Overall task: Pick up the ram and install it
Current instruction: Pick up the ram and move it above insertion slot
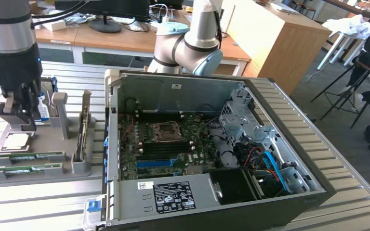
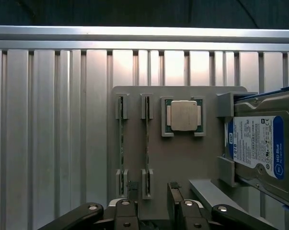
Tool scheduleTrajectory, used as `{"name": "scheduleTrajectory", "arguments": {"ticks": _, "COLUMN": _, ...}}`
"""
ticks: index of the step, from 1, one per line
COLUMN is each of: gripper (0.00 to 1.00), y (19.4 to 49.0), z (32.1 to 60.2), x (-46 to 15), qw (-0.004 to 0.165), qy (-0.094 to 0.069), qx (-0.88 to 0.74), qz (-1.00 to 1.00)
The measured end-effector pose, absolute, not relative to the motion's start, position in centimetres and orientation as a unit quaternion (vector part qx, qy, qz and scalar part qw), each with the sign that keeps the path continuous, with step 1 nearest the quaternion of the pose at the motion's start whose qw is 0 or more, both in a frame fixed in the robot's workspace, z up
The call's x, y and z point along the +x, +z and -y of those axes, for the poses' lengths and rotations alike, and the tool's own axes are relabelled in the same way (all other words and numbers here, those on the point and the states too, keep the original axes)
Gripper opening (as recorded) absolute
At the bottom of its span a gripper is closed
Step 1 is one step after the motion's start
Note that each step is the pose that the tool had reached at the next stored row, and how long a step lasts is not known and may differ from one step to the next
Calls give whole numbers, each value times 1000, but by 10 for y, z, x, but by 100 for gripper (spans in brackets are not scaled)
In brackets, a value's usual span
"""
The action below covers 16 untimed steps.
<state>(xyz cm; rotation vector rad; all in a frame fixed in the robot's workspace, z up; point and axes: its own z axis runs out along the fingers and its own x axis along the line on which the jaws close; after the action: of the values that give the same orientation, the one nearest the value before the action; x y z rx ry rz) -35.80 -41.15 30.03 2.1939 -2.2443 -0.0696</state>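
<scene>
**Open gripper lined up on the ram beside the processor**

The gripper (image 2: 154, 190) hangs above the tray (image 2: 182, 163), jaws apart and holding nothing. In the wrist view its fingers (image 2: 175, 191) stand one on each side of the line of the ram (image 2: 146, 143), the stick just beside the processor (image 2: 184, 115). That ram stands on edge in its end clips. Its long axis runs straight away from the gripper, so the jaws face its thin sides and not its ends. The other ram (image 2: 121, 143) lies parallel, one place farther from the processor and outside the fingers.

In the exterior view the gripper (image 1: 18, 122) is above the back part of the tray (image 1: 44, 179), near the processor (image 1: 18, 141). The ram (image 1: 34, 156) and the other ram (image 1: 25, 169) lie nearer the camera than the fingertips. Both point lengthwise toward the exterior view's right, where the case (image 1: 236, 207) stands. How high the fingertips sit above the ram is hard to judge; they seem clear of it.

Counted: one arm, one gripper, two rams, one processor, one hard drive (image 2: 259, 143), one tray, one open case. Both rams sit on the tray, none on the motherboard (image 1: 165, 149).
</scene>
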Motion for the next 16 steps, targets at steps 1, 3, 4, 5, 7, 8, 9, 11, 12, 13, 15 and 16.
{"name": "scheduleTrajectory", "arguments": {"ticks": 1, "gripper": 37, "y": 299, "z": 412, "x": -358, "qw": 1, "qy": -22, "qx": 699, "qz": 715}}
{"name": "scheduleTrajectory", "arguments": {"ticks": 3, "gripper": 37, "y": 296, "z": 412, "x": -358, "qw": 1, "qy": -22, "qx": 699, "qz": 715}}
{"name": "scheduleTrajectory", "arguments": {"ticks": 4, "gripper": 37, "y": 295, "z": 412, "x": -358, "qw": 1, "qy": -22, "qx": 699, "qz": 715}}
{"name": "scheduleTrajectory", "arguments": {"ticks": 5, "gripper": 37, "y": 293, "z": 412, "x": -358, "qw": 1, "qy": -22, "qx": 699, "qz": 715}}
{"name": "scheduleTrajectory", "arguments": {"ticks": 7, "gripper": 37, "y": 291, "z": 412, "x": -358, "qw": 1, "qy": -22, "qx": 699, "qz": 715}}
{"name": "scheduleTrajectory", "arguments": {"ticks": 8, "gripper": 37, "y": 289, "z": 412, "x": -358, "qw": 1, "qy": -22, "qx": 699, "qz": 714}}
{"name": "scheduleTrajectory", "arguments": {"ticks": 9, "gripper": 37, "y": 287, "z": 412, "x": -358, "qw": 1, "qy": -22, "qx": 699, "qz": 714}}
{"name": "scheduleTrajectory", "arguments": {"ticks": 11, "gripper": 37, "y": 284, "z": 412, "x": -358, "qw": 1, "qy": -22, "qx": 699, "qz": 714}}
{"name": "scheduleTrajectory", "arguments": {"ticks": 12, "gripper": 37, "y": 283, "z": 412, "x": -358, "qw": 1, "qy": -22, "qx": 699, "qz": 714}}
{"name": "scheduleTrajectory", "arguments": {"ticks": 13, "gripper": 37, "y": 281, "z": 412, "x": -358, "qw": 1, "qy": -22, "qx": 699, "qz": 714}}
{"name": "scheduleTrajectory", "arguments": {"ticks": 15, "gripper": 37, "y": 279, "z": 412, "x": -358, "qw": 1, "qy": -22, "qx": 700, "qz": 714}}
{"name": "scheduleTrajectory", "arguments": {"ticks": 16, "gripper": 37, "y": 277, "z": 412, "x": -358, "qw": 1, "qy": -22, "qx": 700, "qz": 714}}
